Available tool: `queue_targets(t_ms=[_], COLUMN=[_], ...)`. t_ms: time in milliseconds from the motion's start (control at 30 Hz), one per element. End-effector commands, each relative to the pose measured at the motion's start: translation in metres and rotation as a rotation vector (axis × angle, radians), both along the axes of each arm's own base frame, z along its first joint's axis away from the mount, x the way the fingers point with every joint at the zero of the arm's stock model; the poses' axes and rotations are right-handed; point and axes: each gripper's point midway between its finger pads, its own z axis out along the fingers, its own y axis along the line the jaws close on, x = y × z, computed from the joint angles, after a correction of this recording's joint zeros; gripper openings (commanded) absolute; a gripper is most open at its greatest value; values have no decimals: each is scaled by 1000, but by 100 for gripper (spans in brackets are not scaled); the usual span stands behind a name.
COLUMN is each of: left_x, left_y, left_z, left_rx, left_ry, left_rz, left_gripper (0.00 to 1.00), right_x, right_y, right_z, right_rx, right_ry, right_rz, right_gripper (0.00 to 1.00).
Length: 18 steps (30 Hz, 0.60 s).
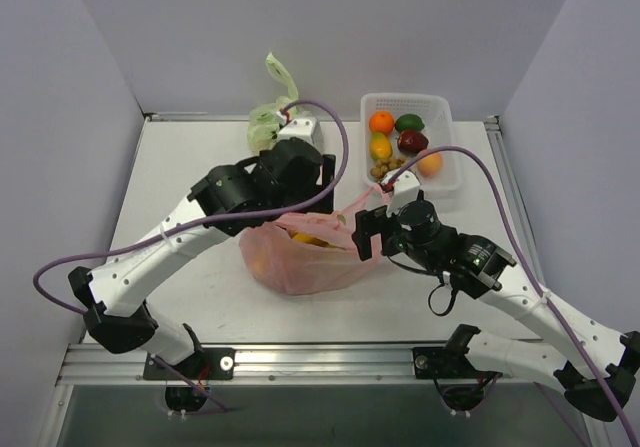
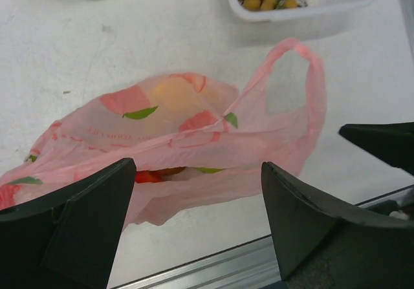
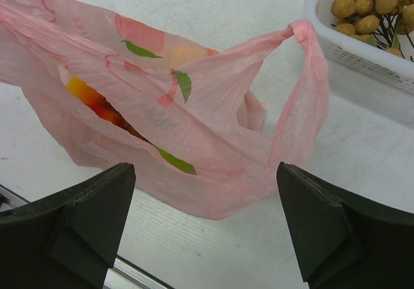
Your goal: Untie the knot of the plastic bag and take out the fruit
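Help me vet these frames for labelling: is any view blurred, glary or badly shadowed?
Top external: even soft light, sharp, only a faint shadow under the pink bag. Left wrist: bag crisp, left tool's fingers near-black and featureless. Right wrist: same, right tool's fingers dark; the basket casts a soft shadow. No harsh glare.

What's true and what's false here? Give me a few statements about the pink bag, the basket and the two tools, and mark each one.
1. The pink bag has fruit inside it. True.
2. The left tool is shut on the bag. False: it is open and holds nothing.
3. The white basket is empty. False: an orange and other pieces lie in it.
4. The right tool is open. True.
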Motion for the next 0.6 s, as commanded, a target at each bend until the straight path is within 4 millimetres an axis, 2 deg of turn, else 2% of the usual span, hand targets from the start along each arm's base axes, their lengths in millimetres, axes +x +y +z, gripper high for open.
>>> queue_targets(t_ms=[0,33,67,100,133,200,233,300,333,433,500,567], left_x=[-13,-19,-23,-29,-35,-41,-49,-53,-57,-57,-53,-50], left_y=[20,27,30,40,51,62,76,80,87,94,91,89], left_z=[-48,-51,-63,-93,-97,-114,-133,-146,-157,-175,-177,-180], left_rx=[98,67,64,111,73,37,53,6,2,-41,-84,-126], left_ry=[68,79,96,134,141,160,181,199,208,229,239,244], left_rz=[64,91,106,128,167,236,254,291,307,345,357,362], left_gripper=[89,88,86,85,84,72,69,63,63,64,68,72], right_x=[-9,-12,-14,-17,-20,-23,-25,-26,-28,-24,-22,-19], right_y=[5,5,5,4,4,4,5,6,8,12,17,24], right_z=[2,0,-3,-11,-11,-21,-24,-29,-30,-26,-24,-10], right_rx=[34,43,52,47,58,47,44,20,13,-22,-61,-67], right_ry=[26,37,50,67,72,92,102,108,114,92,72,39], right_rz=[35,36,35,35,41,49,60,85,101,146,198,241], right_gripper=[96,96,96,96,95,96,96,96,96,96,96,96])
